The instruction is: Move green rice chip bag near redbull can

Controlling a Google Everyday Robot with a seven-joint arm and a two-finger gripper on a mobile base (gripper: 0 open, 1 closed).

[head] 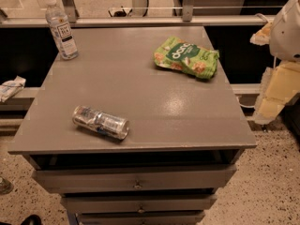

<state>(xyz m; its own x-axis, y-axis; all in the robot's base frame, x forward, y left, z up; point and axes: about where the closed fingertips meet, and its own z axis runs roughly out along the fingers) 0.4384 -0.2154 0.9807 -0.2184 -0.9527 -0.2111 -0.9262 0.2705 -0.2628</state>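
Observation:
The green rice chip bag [186, 57] lies flat on the far right part of the grey cabinet top [140, 93]. The redbull can [100, 122] lies on its side near the front left edge, well apart from the bag. My gripper [273, 95], white arm with pale yellow parts, hangs off the right side of the cabinet, beyond its right edge and to the right of the bag. It holds nothing that I can see.
A clear water bottle [61, 28] with a white cap stands at the back left corner. Drawers [136, 178] run below the front edge. A rail [140, 20] runs behind the cabinet. Speckled floor lies to the right.

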